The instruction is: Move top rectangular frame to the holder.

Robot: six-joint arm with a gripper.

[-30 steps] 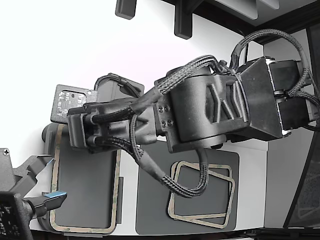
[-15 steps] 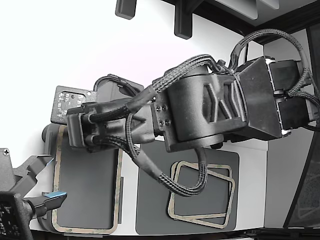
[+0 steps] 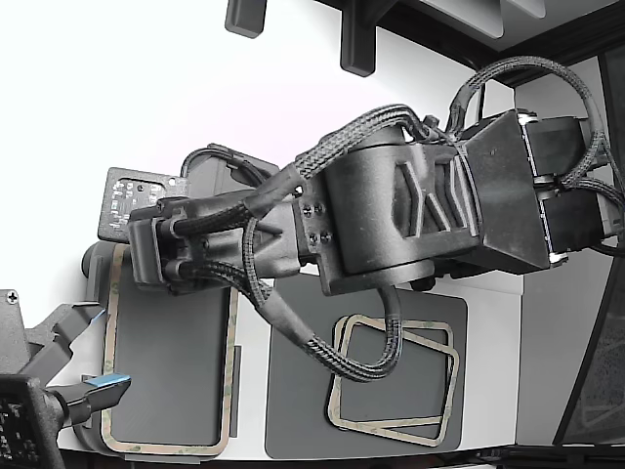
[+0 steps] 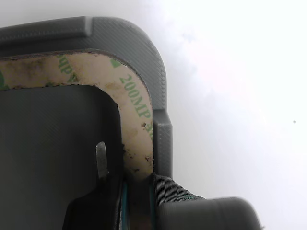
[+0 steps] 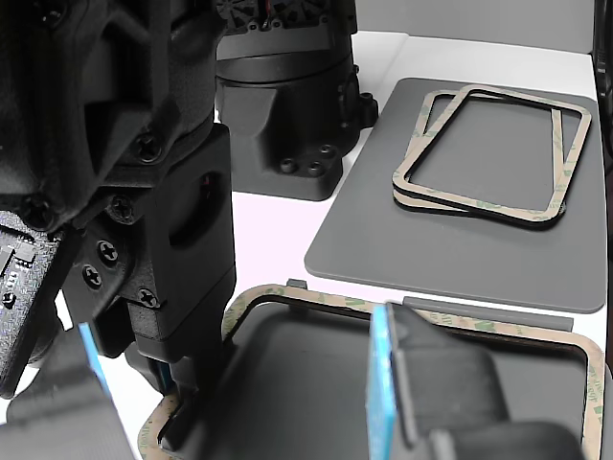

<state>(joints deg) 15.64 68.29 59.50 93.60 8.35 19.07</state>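
The gripper was seen pinching the top rectangular frame, a thin tan band with green print, laid on the grey ribbed holder. Release should probably wait until its rounded corner sits inside the raised tab. Farther off, two identical frames lay stacked on a dark mat.

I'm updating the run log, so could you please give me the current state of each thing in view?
top rectangular frame: lying flat on the holder, one edge between the gripper's jaws.
holder: carrying that frame, rim showing past the frame's corner.
gripper: down at the frame's edge, shut on it.
remaining frames: stacked askew on the dark mat, untouched.
dark mat: flat on the table, holding the stack.
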